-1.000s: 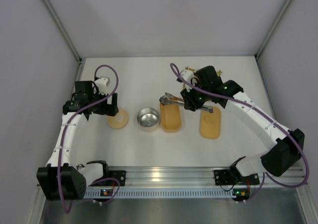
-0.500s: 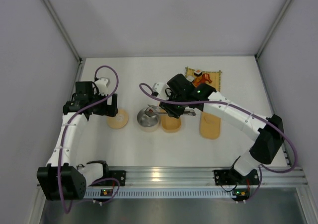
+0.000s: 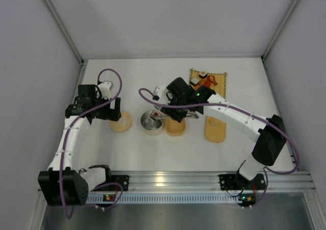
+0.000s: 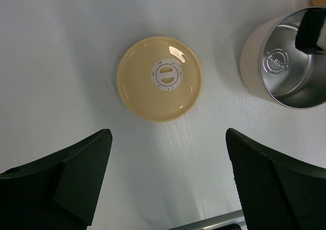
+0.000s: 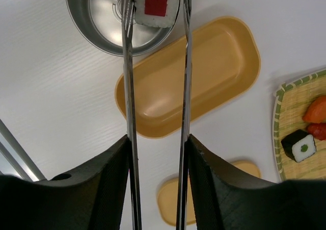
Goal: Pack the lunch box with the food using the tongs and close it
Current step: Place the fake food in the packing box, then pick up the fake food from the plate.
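From above the near edge, the top camera looks down on the whole table (image 3: 153, 82). Both wrist cameras face down, close; all share the metal bowl (image 3: 151, 122).

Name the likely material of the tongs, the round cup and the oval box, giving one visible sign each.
Tongs: likely polished metal; thin grey arms with bright glints.
Round cup: steel-looking inside, mirror sheen and a stamped base; outside looks cream-coated.
Oval box: probably smooth plastic; even orange-tan colour, soft gloss.
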{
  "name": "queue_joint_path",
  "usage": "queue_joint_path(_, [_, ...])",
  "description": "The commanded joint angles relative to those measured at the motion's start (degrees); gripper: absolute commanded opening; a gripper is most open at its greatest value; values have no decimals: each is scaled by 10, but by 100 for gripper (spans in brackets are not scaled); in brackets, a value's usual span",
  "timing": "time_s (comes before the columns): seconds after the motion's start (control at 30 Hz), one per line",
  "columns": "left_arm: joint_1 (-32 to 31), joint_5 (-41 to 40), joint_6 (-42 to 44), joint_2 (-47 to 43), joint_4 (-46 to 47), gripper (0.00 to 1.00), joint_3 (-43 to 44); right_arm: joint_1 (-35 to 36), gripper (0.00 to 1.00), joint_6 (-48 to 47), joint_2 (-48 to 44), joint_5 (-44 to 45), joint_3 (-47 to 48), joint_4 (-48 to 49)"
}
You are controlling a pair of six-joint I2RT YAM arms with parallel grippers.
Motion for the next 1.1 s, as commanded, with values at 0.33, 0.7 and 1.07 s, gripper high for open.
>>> queue_joint_path(0.33, [0,0,0,-10,8,98,7,-13,50,18,-41,-14,51,2])
queue_joint_path(0.7, [-1,14,-3,2,12,98,13,-279,46,78,-31,-105,30,41])
queue_joint_path(1.07, [-1,11,0,10,20,98,8,-370,46,93,40,-94,46,89])
